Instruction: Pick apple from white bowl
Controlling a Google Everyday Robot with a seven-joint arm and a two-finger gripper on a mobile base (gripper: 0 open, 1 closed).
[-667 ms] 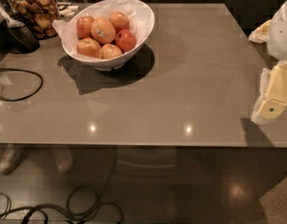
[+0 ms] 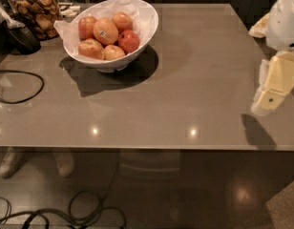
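Observation:
The white bowl (image 2: pixel 142 32) stands at the back left of the grey table, lined with crumpled white paper. It holds several apples. The apple (image 2: pixel 105 31), the largest, pale yellow-orange with a small white sticker, lies on top near the middle. A deep red apple (image 2: pixel 129 41) sits to its right. My gripper (image 2: pixel 267 101) hangs at the right edge of the table, far to the right of the bowl and above the tabletop, touching nothing.
A glass jar of brown snacks (image 2: pixel 36 9) stands at the back left behind the bowl. A dark device (image 2: pixel 18 35) and a black cable (image 2: pixel 23 87) lie at the left edge. More cables (image 2: pixel 75 213) lie on the floor below.
The bowl and table appear in the same place in view, and the arm at the right shows more of its upper part. The apples have not moved.

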